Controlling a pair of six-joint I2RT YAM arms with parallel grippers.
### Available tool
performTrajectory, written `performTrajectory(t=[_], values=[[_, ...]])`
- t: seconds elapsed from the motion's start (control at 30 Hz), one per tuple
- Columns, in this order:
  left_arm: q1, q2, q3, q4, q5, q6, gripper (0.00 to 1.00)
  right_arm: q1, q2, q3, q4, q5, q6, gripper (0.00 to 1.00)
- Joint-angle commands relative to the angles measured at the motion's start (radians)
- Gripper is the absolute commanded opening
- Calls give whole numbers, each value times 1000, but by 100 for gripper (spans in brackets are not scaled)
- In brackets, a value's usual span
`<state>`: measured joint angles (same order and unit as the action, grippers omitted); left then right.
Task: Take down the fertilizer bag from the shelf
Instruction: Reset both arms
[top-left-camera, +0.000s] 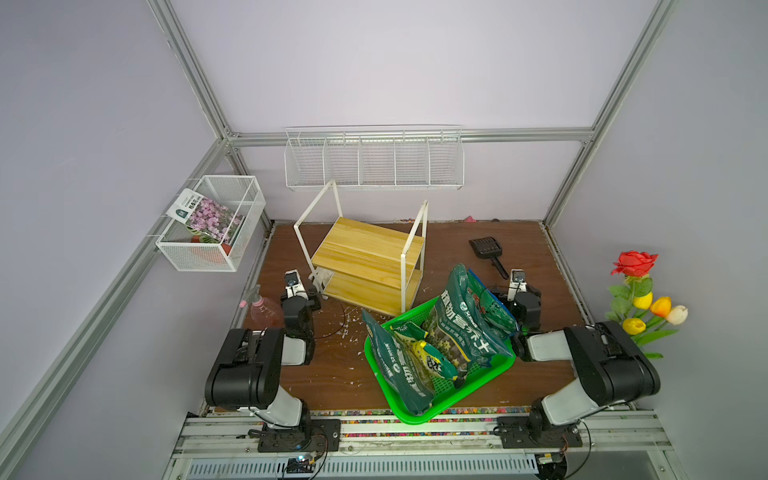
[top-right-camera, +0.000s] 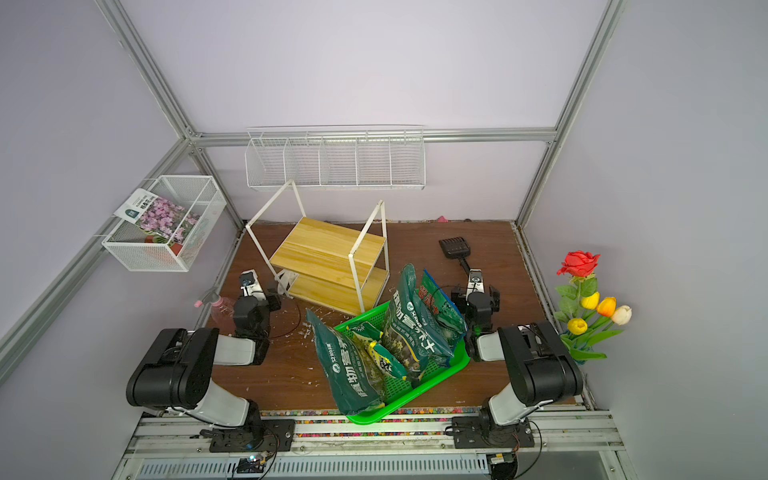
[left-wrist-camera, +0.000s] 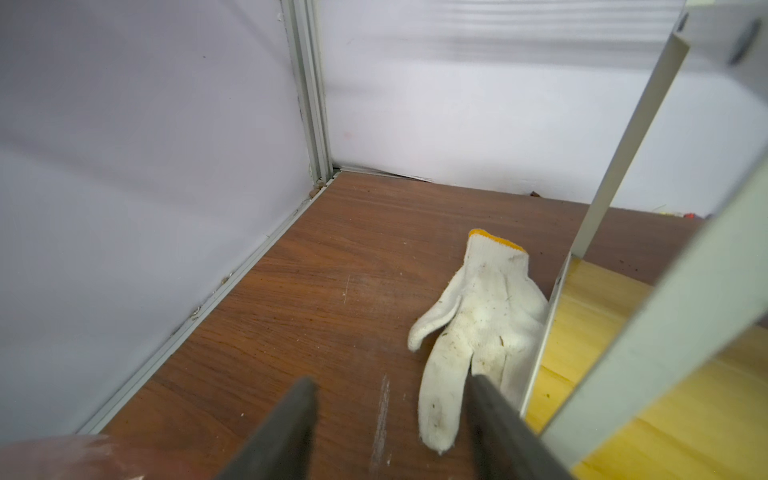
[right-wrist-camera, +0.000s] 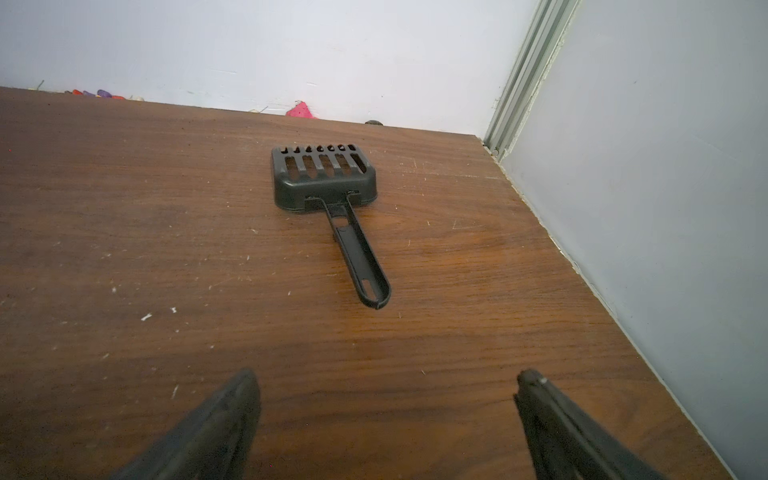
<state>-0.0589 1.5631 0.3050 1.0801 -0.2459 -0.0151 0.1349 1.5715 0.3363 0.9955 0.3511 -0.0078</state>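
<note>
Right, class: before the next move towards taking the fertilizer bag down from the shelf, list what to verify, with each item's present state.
1. Bag on the shelf: not ok; its visible boards are bare, and the bags stand in the green basket.
2. Left gripper free: ok; jaws apart, nothing between them.
3. White glove clear of the left gripper: not ok; it lies close beside it, by the shelf frame.
4. Right gripper free: ok; wide open, holding nothing.
5. Black scoop clear of the right gripper: ok; apart, ahead of it.
</note>
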Motion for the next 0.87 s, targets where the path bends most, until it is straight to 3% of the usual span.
performTrajectory(t=[0.0, 0.03, 0.07, 0.37, 0.6, 0.73, 0.83], values=[[5, -9, 14, -12, 28, 2, 14, -6, 5, 14, 12, 15, 15, 99], [5, -9, 14, -10, 28, 2, 41, -6, 5, 14, 12, 14, 15, 99], [5, -9, 14, -11, 28, 3, 60, -6, 5, 15, 12, 14, 15, 99], [5, -9, 13, -9, 28, 2, 77, -6, 5, 11, 17, 16, 15, 99], [5, -9, 14, -9, 26, 2, 100, -7, 5, 17, 4, 11, 18, 99], [5, -9, 13, -10, 28, 2, 100, -53, -5, 42, -66, -89, 43, 99], [5, -9, 13, -11, 28, 2, 100, -57, -8, 34, -51, -93, 42, 99]])
